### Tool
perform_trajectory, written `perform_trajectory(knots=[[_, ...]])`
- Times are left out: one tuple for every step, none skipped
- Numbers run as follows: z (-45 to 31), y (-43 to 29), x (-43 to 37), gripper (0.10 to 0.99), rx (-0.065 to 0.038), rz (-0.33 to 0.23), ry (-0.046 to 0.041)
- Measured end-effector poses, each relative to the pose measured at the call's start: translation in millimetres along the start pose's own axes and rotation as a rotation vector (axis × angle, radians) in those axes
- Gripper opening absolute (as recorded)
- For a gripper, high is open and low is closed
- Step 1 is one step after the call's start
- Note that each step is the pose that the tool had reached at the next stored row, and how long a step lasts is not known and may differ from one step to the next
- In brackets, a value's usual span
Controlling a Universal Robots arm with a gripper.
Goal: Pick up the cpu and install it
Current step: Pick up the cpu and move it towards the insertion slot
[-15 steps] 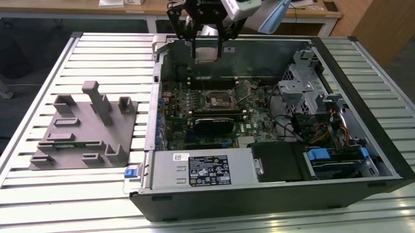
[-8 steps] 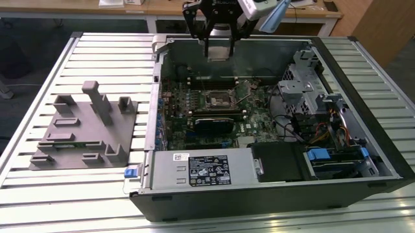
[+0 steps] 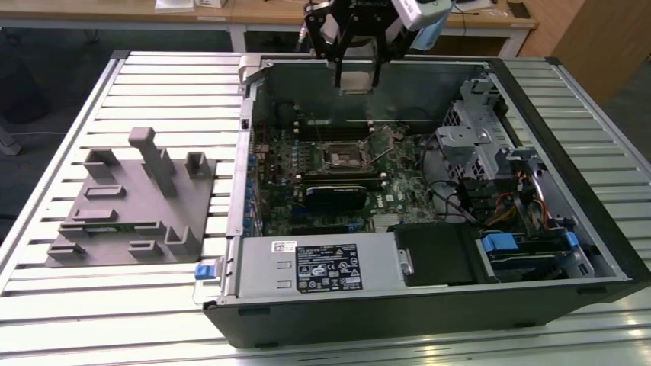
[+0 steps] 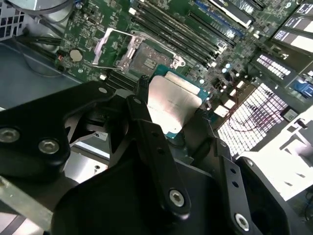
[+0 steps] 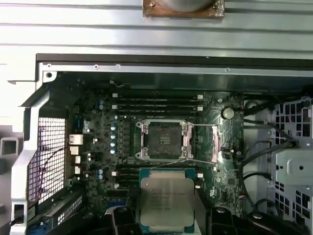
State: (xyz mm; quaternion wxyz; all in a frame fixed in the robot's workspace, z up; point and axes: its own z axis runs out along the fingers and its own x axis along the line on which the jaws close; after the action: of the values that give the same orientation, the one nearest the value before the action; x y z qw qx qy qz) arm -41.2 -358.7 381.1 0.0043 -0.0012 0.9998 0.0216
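My gripper hangs above the motherboard in the open computer case, shut on the cpu, a thin square chip with a pale silvery face. In both wrist views the cpu sits flat between the black fingers, its green edge showing. Below it on the green motherboard lies the square socket. The socket is bare, with its metal load frame swung open to one side. The cpu is held above the board, offset from the socket and apart from it.
The case lies on a slatted metal table. A power supply fills the near side and a drive cage with cables stands at the exterior view's right. Memory slots flank the socket. A grey moulded fixture stands at the left.
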Motion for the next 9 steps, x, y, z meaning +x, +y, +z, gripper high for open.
perform_trajectory(knots=[[0.4, 0.4, 0.0, 0.533, 0.0, 0.0, 0.0003], [0.7, 0.5, -0.1, 0.533, 0.0, 0.0, 0.0005], [1.0, 0.5, -0.1, 0.533, 0.0, 0.0, 0.0006], [1.3, 0.6, -0.1, 0.533, 0.0, 0.0, 0.0006], [1.6, 0.9, -0.3, 0.533, 0.0, 0.0, 0.0007], [1.9, 1.6, -0.8, 0.533, 0.0, 0.0, 0.0007], [2.1, 1.9, -1.3, 0.533, 0.0, 0.0, 0.0007], [2.3, 1.9, -1.9, 0.533, 0.0, 0.0, 0.0006], [2.6, 2.0, -2.7, 0.533, 0.0, 0.0, 0.0006]])
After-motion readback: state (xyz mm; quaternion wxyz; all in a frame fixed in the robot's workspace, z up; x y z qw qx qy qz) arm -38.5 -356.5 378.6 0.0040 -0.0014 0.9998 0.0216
